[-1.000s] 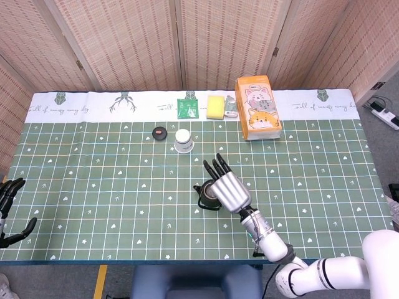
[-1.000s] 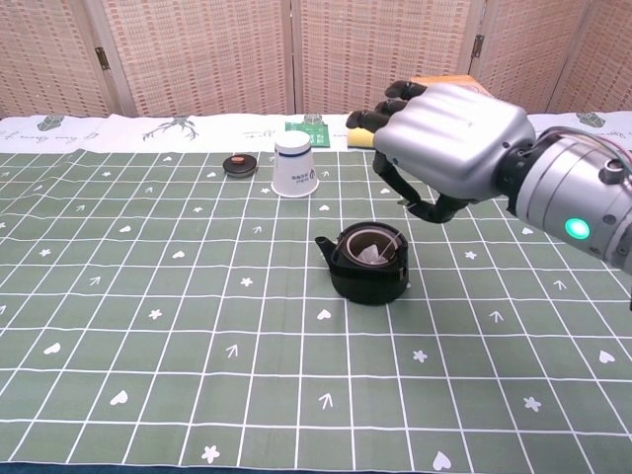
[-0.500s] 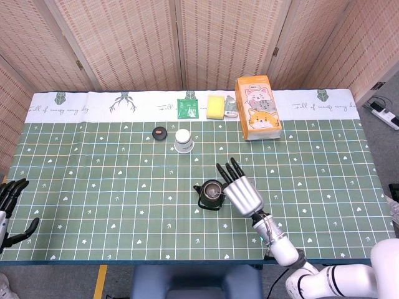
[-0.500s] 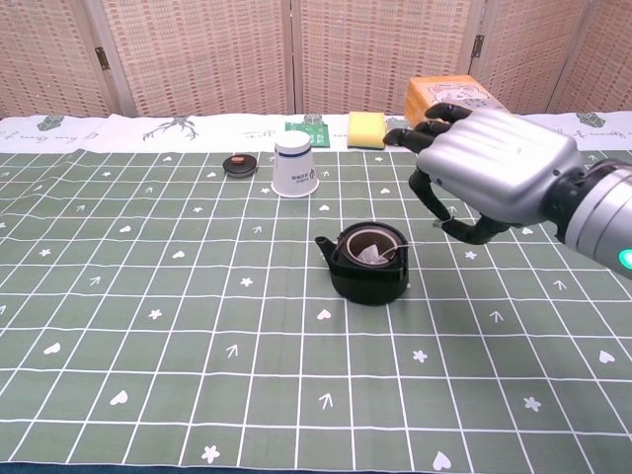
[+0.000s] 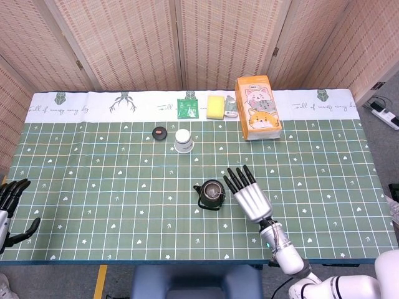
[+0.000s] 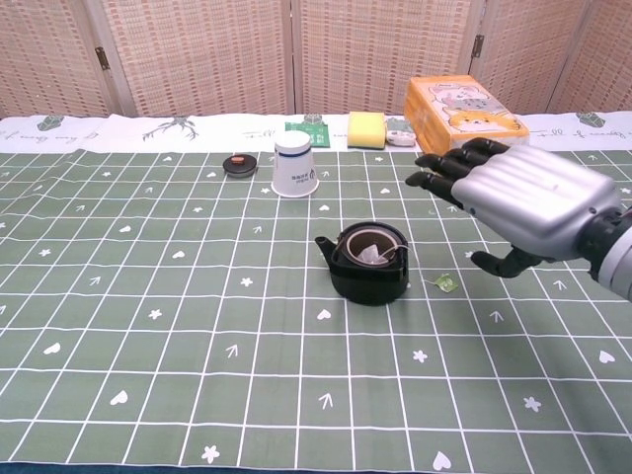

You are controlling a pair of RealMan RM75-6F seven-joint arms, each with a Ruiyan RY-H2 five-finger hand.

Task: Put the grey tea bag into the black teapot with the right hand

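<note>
Retreat step: grey paper tea bag (image 6: 374, 255) lying inside round black ceramic teapot (image 6: 368, 264), right hand (image 6: 523, 202) at its 3 o'clock, fingers apart and empty; lift clear without snagging tag.

The black teapot (image 6: 368, 265) sits upright on the green checked cloth, roughly mid-table, lid off and spout pointing left. It's a squat, round little pot. The grey tea bag (image 6: 374, 256) is lying inside the open top, a pale crumpled shape against the dark wall. Its string runs over the right rim to a small green tag (image 6: 445, 283) lying on the cloth just beside the pot.
</note>
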